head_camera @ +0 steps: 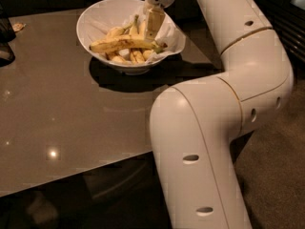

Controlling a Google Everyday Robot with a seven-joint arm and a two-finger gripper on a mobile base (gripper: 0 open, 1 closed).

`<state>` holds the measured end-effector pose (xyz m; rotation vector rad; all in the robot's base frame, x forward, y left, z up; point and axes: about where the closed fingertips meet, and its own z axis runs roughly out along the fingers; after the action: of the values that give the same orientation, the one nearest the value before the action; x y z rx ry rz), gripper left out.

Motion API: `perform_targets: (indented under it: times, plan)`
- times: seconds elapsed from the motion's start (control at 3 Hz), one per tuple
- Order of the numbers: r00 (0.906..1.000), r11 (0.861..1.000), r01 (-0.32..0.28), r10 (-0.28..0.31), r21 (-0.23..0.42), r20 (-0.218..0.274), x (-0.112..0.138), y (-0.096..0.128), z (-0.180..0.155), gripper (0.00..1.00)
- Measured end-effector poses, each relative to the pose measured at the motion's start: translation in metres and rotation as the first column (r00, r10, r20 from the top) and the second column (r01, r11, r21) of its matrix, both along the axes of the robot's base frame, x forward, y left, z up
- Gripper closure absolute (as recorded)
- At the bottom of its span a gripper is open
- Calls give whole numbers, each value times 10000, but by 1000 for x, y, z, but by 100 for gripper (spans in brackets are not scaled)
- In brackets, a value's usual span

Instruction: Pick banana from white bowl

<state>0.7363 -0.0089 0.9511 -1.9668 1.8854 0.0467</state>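
One banana crosswise in white bowl, just below claw.

Glossy white bowl, crumpled paper lining, smooth plastic end effector above it, reflective table.

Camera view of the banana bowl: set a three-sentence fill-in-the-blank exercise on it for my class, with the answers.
1. The longest banana lies in the ____ bowl.
2. The bowl stands ____ the table.
3. The gripper points down into the ____.
Missing words: white; on; bowl.
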Motion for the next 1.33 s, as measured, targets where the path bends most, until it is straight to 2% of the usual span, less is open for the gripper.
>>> perform_targets:
  times: [0.33, 1.33]
  plan:
    - [9996, 9999, -112, 112, -4, -245, 4, 8, -14, 40]
    - [9962, 9983, -525, 505, -263, -705, 9, 32, -41, 41]
